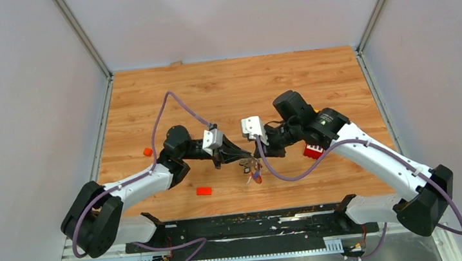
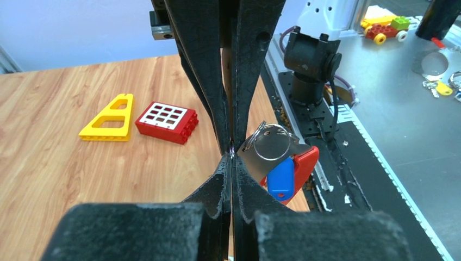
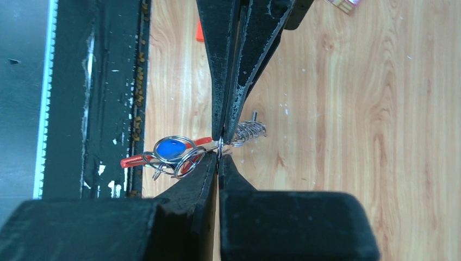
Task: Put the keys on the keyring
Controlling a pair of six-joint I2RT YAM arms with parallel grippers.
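Both grippers meet tip to tip above the middle of the table. My left gripper (image 1: 239, 159) (image 2: 231, 156) is shut on the grey metal strip of the keyring (image 2: 272, 149). A steel ring, a blue-tagged key (image 2: 281, 178) and the red strap (image 2: 304, 163) hang to its right. My right gripper (image 1: 258, 155) (image 3: 219, 154) is shut on thin wire of the same keyring (image 3: 179, 155), from the opposite side. The blue tag (image 3: 167, 148) lies left of its tips and a small coil spring (image 3: 250, 130) lies right of them. The bunch (image 1: 253, 173) dangles below both grippers.
A red studded brick (image 2: 166, 122) (image 1: 311, 152) and a yellow triangular piece (image 2: 110, 118) lie on the wood beside the right arm. Two small orange blocks (image 1: 204, 190) (image 1: 147, 151) lie near the left arm. A black rail (image 1: 251, 222) runs along the near edge.
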